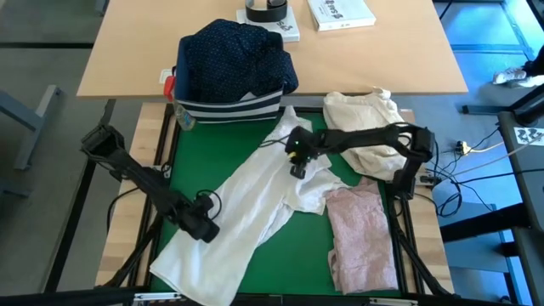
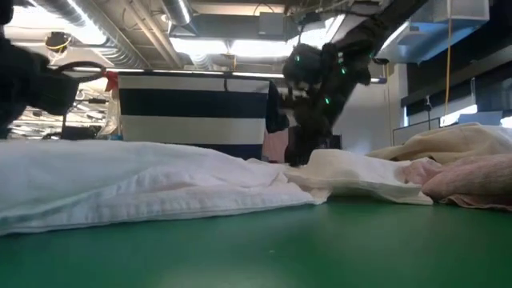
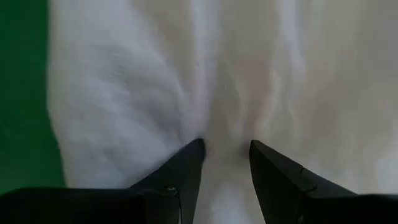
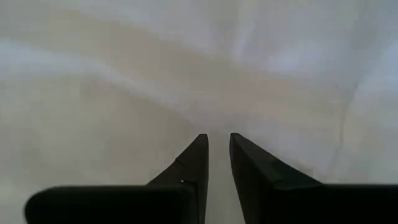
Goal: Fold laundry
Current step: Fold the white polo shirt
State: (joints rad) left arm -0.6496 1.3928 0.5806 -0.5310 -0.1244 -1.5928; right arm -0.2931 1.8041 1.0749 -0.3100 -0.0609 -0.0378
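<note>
The white shirt (image 1: 255, 200) lies spread in a slant across the green mat (image 1: 204, 157), from the near left toward the far middle. My left gripper (image 1: 206, 228) is part open over its left edge, in the near half. My right gripper (image 1: 297, 166) is down on the shirt's far part, close to its crumpled right side, shut on the cloth. A pale pink top (image 1: 361, 234) lies flat on the mat at the near right. The navy white-dotted shirt (image 1: 238, 55) is heaped in the striped bin. No jeans show. My left gripper holds its two fingers apart over the white shirt (image 3: 227, 127), coming steeply from above. Creases run out from the fingertips (image 3: 193, 152). The rest of the shirt lies on the mat. My right gripper has white cloth (image 4: 216, 121) in the narrow gap between its two fingers, coming slanting from above. One layer or several, I cannot tell. In the low view the shirt around the gripper (image 2: 300, 156) rests on the mat.
The navy bin with white stripes (image 1: 229, 106) stands at the mat's far edge. A cream-beige bundle (image 1: 365, 123) lies at the far right, under my right arm. Bare green mat shows at the far left and the near middle. A wooden table (image 1: 127, 51) stands behind.
</note>
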